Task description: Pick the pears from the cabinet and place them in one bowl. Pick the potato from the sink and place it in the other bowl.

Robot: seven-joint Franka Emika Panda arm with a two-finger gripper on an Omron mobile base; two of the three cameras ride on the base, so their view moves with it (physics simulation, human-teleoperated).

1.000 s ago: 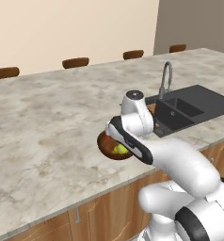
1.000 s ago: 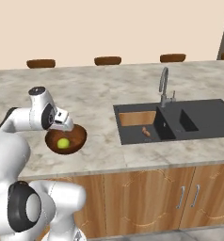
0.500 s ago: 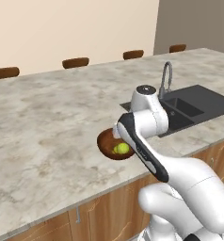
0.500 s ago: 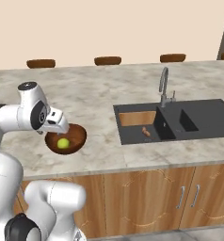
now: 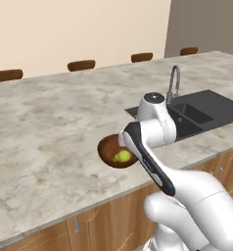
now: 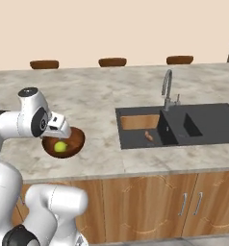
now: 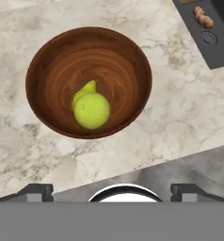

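On the marble counter, with the pear in the bowl, lift your spread, empty gripper straight up before heading off.

The white arm rises from the base, bends at a dark elbow joint and reaches forward over the front part of the counter. Its rounded wrist housing sits highest, with the hand section angled downward beneath it. The pincer points down toward the counter surface. Its two dark fingertips stand at opposite sides of the hand view, spread to their widest setting, with nothing between them. The pincer is clear of the surface below and makes no contact
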